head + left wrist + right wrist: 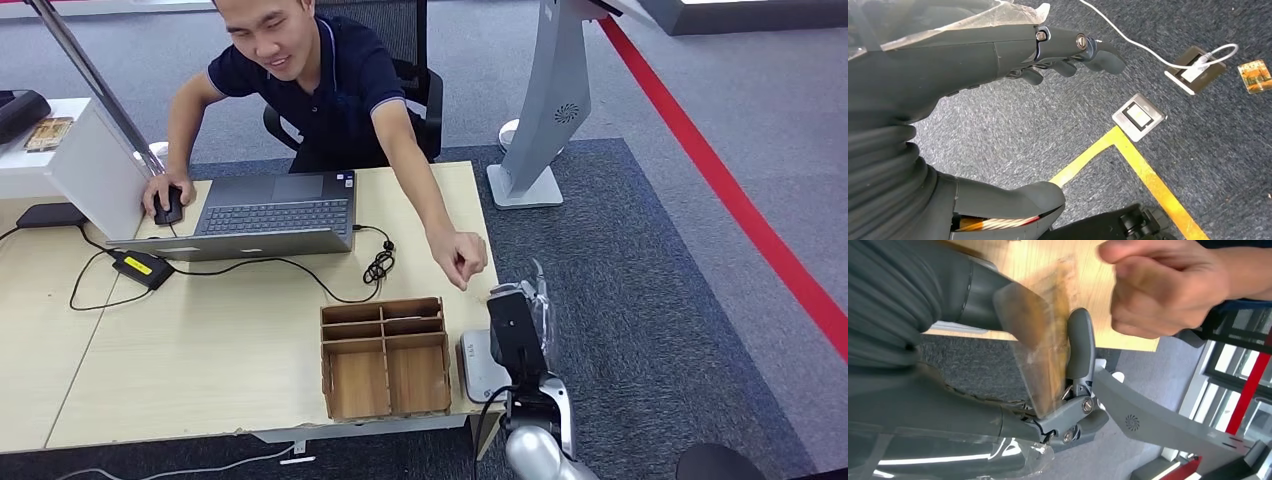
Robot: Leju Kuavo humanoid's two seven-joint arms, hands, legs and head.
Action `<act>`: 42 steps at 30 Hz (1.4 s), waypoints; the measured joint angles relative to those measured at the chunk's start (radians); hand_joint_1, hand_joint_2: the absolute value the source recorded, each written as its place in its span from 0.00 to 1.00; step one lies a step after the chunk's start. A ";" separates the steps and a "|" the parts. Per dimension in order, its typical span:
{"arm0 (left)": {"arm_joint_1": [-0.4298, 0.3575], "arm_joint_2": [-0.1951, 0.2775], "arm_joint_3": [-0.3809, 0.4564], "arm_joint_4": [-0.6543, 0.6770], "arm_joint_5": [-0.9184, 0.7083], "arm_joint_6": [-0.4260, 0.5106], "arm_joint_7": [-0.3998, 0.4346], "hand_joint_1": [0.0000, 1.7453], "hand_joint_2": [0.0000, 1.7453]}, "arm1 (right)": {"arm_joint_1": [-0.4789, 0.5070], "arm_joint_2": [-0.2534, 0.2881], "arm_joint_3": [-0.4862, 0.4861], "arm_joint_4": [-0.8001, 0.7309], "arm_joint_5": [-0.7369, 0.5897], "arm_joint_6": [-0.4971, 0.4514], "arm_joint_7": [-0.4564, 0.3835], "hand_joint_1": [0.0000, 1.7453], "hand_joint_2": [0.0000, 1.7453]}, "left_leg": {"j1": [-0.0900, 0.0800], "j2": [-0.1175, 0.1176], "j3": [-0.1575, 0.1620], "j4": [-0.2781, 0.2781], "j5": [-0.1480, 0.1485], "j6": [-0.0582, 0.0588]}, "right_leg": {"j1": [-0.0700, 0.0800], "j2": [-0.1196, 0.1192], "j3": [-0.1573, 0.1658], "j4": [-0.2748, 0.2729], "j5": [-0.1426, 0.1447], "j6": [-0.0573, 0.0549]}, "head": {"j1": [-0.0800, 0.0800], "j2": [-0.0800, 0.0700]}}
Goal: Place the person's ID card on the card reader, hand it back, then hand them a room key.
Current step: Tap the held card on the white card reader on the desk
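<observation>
While raised at the worktop's [200, 350] near right corner in the head view, right hand [520, 320] seen from behind, fingers hidden by its dark back. Person's hand [460, 258] just beyond and slightly left of those fingers, close to them, knuckles curled downward. Grey card reader [478, 365] lying just beside the wrist on the worktop's edge, just apart from the wooden compartment organiser [385, 355] on its left side. Farther off, past the organiser, open laptop [270, 215] with a black cable [375, 265] coiled beside it.

Turning to the left wrist view, left hand [998, 55] hanging over grey carpet, fingers [1098, 50] loosely curled and apart from the thumb, nothing between them. Beyond the fingertips, a metal floor socket [1138, 116] at the corner of yellow floor tape [1148, 175].

Moving to the right wrist view, ID card [1048, 340], blurred and brownish inside a clear sleeve, pinched between thumb and fingers [1080, 347] of the right hand [998, 365]. Person's hand [1168, 285] just past the fingertips, fist loosely closed, near the card but contact impossible to tell through the blur.
</observation>
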 joint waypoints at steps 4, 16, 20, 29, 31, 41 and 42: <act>0.000 0.000 -0.002 0.000 -0.001 0.000 0.000 0.00 1.00 | 0.002 0.000 0.000 0.006 0.001 0.000 -0.001 1.00 1.00 | 0.000 0.000 0.000 0.000 0.000 0.000 | 0.000 0.000 0.000 0.000 0.000 0.000 | 0.000 0.000; -0.001 -0.003 -0.005 0.000 0.000 -0.001 0.000 0.00 1.00 | 0.028 0.002 -0.021 0.036 0.010 0.000 -0.013 1.00 1.00 | 0.000 0.000 0.000 0.000 0.000 0.000 | 0.000 0.000 0.000 0.000 0.000 0.000 | 0.000 0.000; -0.001 -0.003 -0.005 0.000 0.004 -0.001 0.000 0.00 1.00 | 0.054 0.010 -0.039 0.053 0.009 0.000 -0.039 1.00 1.00 | 0.000 0.000 0.000 0.000 0.000 0.000 | 0.000 0.000 0.000 0.000 0.000 0.000 | 0.000 0.000; -0.002 -0.003 -0.005 0.000 0.004 -0.001 0.004 0.00 1.00 | 0.095 0.025 -0.066 0.129 -0.023 0.000 -0.069 1.00 1.00 | 0.000 0.000 0.000 0.000 0.000 0.000 | 0.000 0.000 0.000 0.000 0.000 0.000 | 0.000 0.000; -0.002 -0.003 -0.005 0.000 0.004 -0.001 0.004 0.00 1.00 | 0.098 0.028 -0.068 0.148 -0.021 0.000 -0.069 1.00 1.00 | 0.000 0.000 0.000 0.000 0.000 0.000 | 0.000 0.000 0.000 0.000 0.000 0.000 | 0.000 0.000; -0.002 -0.005 -0.005 0.000 -0.004 -0.001 0.007 0.00 1.00 | 0.103 0.053 -0.068 0.256 -0.014 0.000 -0.065 1.00 1.00 | 0.000 0.000 0.000 0.000 0.000 0.000 | 0.000 0.000 0.000 0.000 0.000 0.000 | 0.000 0.000; -0.002 -0.005 -0.005 0.000 -0.005 -0.001 0.008 0.00 1.00 | 0.101 0.054 -0.066 0.263 -0.016 0.000 -0.061 1.00 1.00 | 0.000 0.000 0.000 0.000 0.000 0.000 | 0.000 0.000 0.000 0.000 0.000 0.000 | 0.000 0.000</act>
